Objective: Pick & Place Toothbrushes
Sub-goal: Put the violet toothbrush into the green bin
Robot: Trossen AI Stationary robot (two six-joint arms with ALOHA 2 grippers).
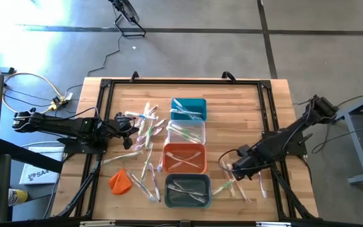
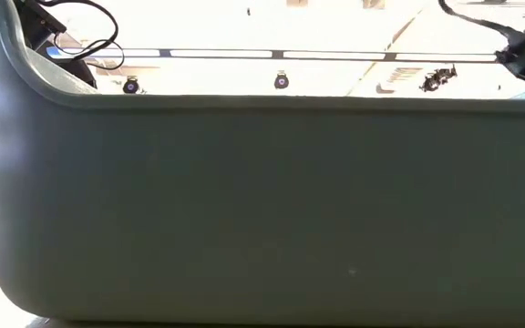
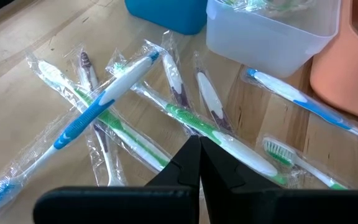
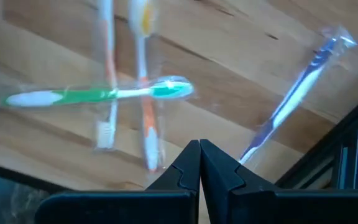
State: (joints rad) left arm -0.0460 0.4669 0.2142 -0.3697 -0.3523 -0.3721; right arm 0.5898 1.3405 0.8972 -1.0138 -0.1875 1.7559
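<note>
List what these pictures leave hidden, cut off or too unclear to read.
- Low view: a grey bin wall fills the frame, hiding the table and the toothbrushes.
- High view: the toothbrushes in the grey bin overlap and are too small to count.
- Left wrist view: the orange bin is cut by the edge; its contents are unseen.
- Right wrist view: two upright toothbrushes are blurred and run off the edge.

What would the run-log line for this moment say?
left gripper: shut, empty, over loose toothbrushes | right gripper: shut, empty, over green toothbrush | bins: some brushes inside
</note>
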